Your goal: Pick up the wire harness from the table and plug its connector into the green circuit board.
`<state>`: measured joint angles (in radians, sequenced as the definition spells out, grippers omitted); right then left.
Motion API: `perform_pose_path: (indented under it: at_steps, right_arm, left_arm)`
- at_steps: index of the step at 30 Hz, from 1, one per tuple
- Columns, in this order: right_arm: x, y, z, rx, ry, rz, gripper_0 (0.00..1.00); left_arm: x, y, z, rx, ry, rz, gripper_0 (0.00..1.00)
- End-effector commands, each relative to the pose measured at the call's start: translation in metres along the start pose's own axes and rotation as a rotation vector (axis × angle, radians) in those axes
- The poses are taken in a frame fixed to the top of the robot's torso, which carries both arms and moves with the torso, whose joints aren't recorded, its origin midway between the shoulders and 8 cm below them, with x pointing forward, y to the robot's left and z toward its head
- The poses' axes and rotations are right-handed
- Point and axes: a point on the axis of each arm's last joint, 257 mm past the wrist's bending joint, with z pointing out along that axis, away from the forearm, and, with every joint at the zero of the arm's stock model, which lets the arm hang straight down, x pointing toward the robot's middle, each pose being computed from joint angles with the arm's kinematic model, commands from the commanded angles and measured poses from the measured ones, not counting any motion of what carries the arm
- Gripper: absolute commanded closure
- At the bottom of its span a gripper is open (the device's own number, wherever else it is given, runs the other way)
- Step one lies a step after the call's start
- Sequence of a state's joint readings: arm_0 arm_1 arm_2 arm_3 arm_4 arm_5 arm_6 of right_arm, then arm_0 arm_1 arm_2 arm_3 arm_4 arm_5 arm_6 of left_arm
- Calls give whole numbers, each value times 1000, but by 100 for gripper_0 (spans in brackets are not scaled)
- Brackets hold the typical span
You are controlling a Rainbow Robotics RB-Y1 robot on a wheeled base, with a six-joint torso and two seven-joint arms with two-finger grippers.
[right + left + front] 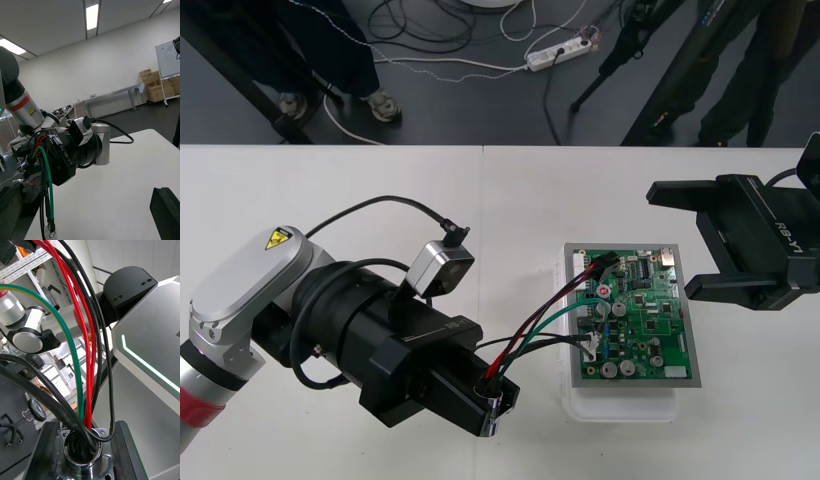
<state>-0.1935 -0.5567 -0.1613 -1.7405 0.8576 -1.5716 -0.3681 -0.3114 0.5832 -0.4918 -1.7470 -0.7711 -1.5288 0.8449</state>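
My left gripper [486, 408] hovers over the table just left of the green circuit board [635, 318] and is shut on the harness's round metal socket [496, 392]. In the left wrist view the socket [82, 452] sits between the two fingers [41, 450], and red, black and green wires [84, 363] rise out of it. These wires [535, 325] reach out in the air above the board. The black plug [599, 266] hangs in the air above the board's far left corner. My right gripper [670, 240] hangs open just right of the board, holding nothing.
The board sits on a white base [625, 405] right of the table's middle. The right wrist view shows the left gripper [56, 161] with the green wire [48, 187] hanging from it. Bare table lies behind and left of the board.
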Motion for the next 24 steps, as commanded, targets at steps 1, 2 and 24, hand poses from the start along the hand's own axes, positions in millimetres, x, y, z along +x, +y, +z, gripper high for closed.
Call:
perform_pose_path:
  at_steps: [1,2,24]
  right_arm:
    - [3,9,6,-32,-17,39,0]
    - [4,12,8,-42,-22,50,0]
    - [4,42,49,-228,-105,146,0]
  left_arm:
    - [2,-22,11,75,62,-9,100]
    - [2,-22,11,76,62,-8,100]
    - [-1,-24,12,88,54,-17,100]
